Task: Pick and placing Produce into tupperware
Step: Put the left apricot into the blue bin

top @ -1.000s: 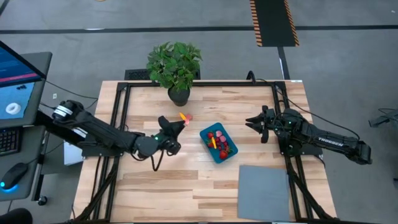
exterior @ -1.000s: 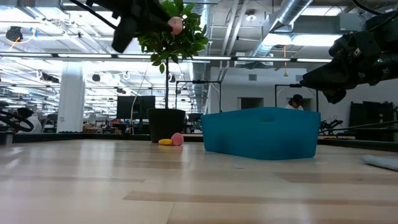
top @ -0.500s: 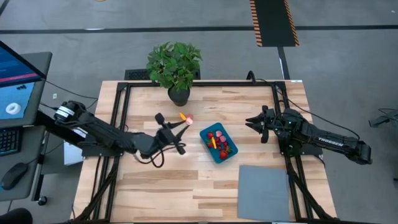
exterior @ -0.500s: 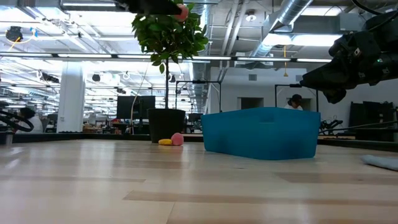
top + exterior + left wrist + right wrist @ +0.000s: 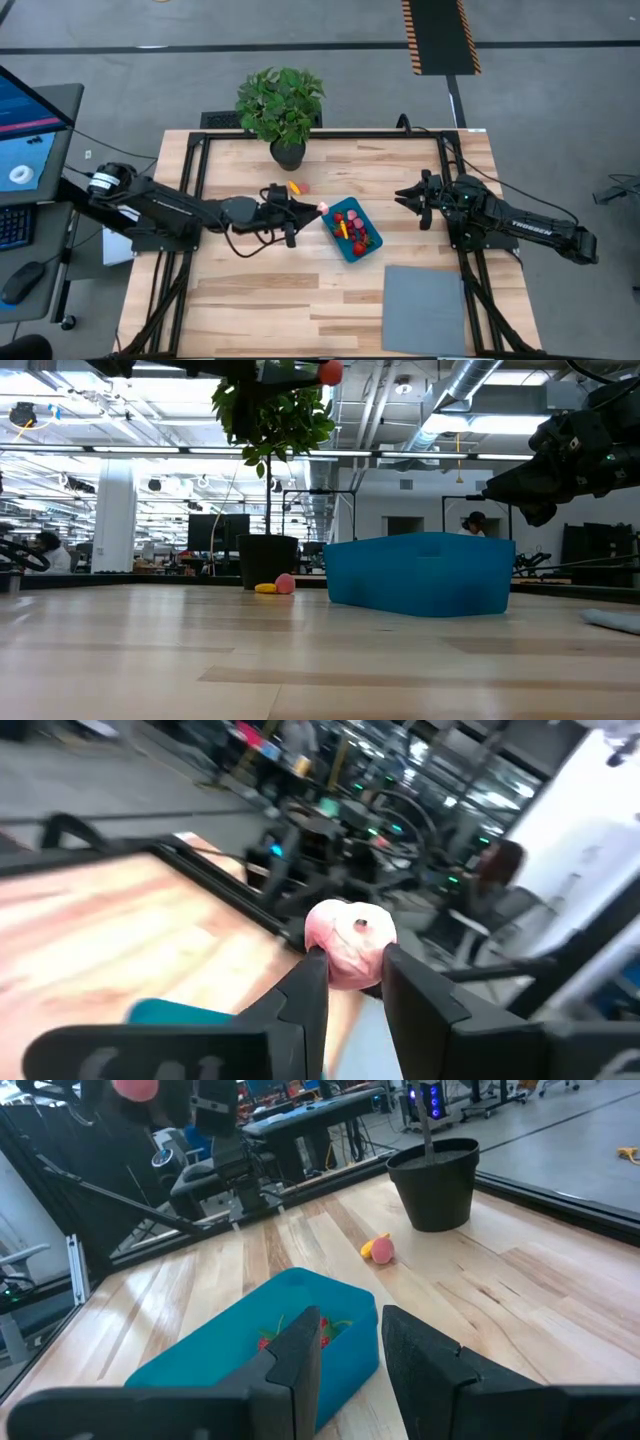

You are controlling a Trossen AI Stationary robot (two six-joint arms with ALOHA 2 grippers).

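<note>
The left gripper [image 5: 318, 208] is closed on a small round pink piece of produce [image 5: 347, 940], pinched between its two dark fingertips [image 5: 308, 982] and carried high above the wooden table [image 5: 300, 300]. It hangs just beside the near-left edge of the small shallow teal-blue plastic tub [image 5: 352, 229], not yet over the tub's opening. This looks like the carry step: one piece is lifted and on its way to the container.

Inside the tub lie several tiny red and yellow-orange pieces [image 5: 352, 230]. Well away from the tub, toward the black pot of the leafy green plant [image 5: 287, 153], two more pieces rest on the wood, a yellow-orange one [image 5: 265, 588] touching a pink one [image 5: 286, 583].

The next move seems to call for shifting the held piece a little farther over the tub's middle, lowering it, then parting the fingers.

The right gripper [image 5: 345, 1340] waits on the tub's far side, raised, fingers apart and holding nothing. A flat grey rectangular mat [image 5: 425, 308] lies near the tub's right corner.
</note>
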